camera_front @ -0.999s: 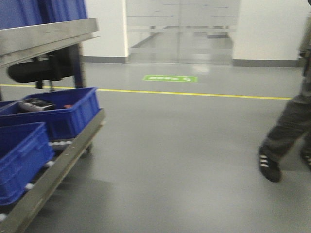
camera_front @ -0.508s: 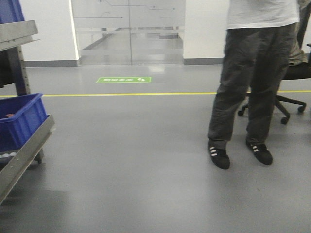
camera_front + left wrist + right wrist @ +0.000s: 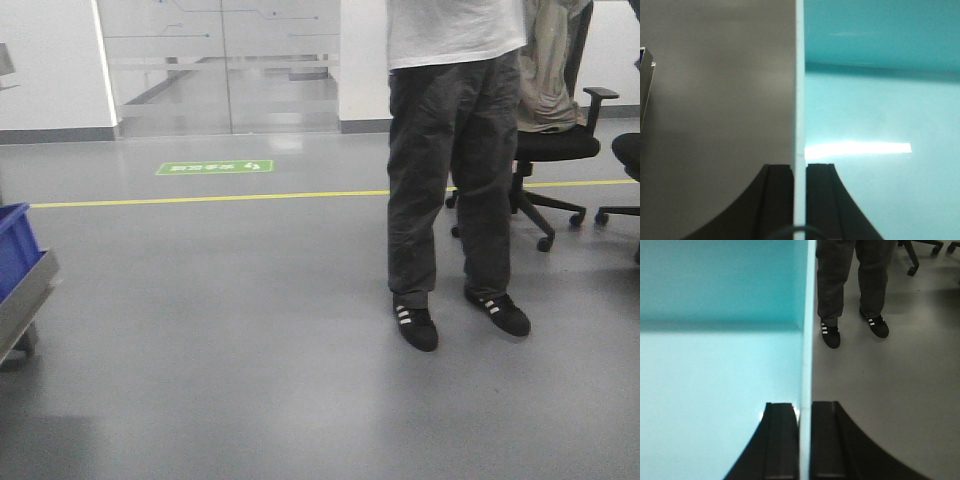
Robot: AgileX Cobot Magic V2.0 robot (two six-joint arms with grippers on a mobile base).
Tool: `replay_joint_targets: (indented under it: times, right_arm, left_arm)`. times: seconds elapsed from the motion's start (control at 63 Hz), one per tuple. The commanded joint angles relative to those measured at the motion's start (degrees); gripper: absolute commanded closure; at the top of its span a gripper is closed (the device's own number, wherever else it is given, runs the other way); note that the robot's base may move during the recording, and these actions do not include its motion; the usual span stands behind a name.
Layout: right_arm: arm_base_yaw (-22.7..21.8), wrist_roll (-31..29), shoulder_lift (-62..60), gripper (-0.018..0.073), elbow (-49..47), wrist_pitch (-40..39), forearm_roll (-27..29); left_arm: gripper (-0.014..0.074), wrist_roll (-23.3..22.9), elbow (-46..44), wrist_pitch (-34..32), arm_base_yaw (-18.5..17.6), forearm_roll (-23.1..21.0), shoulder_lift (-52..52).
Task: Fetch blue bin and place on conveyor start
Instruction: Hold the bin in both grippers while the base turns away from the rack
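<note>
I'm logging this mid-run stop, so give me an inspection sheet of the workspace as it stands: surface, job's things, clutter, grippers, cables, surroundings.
Surface: grey floor, bare directly ahead.
Job's things: blue bin held off the floor between both arms; conveyor start not in view.
Clutter: dark blue crate on a metal rack at the left edge.
Grippers: left gripper shut on one bin wall; right gripper shut on the opposite wall.
Cables: thin dark loop below the left gripper, possibly a cable.
Surroundings: person standing ahead to the right, office chair behind them, yellow floor line, green floor sign, glass doors.
</note>
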Motion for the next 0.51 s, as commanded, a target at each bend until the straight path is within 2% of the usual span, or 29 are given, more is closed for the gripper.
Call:
replay_joint_targets:
  times: [0.0, 0.492]
  right_arm:
    - [0.6, -0.25, -0.57, 0.0722, -0.55, -4.11, 0.89]
    - [0.6, -0.25, -0.57, 0.0722, -0.55, -5.59, 0.89]
  left_arm:
    - [0.0708, -0.05, -0.76, -2.9, -0.71, -1.12, -0.67]
    - [0.0708, -0.05, -0.76, -2.9, -0.71, -1.12, -0.67]
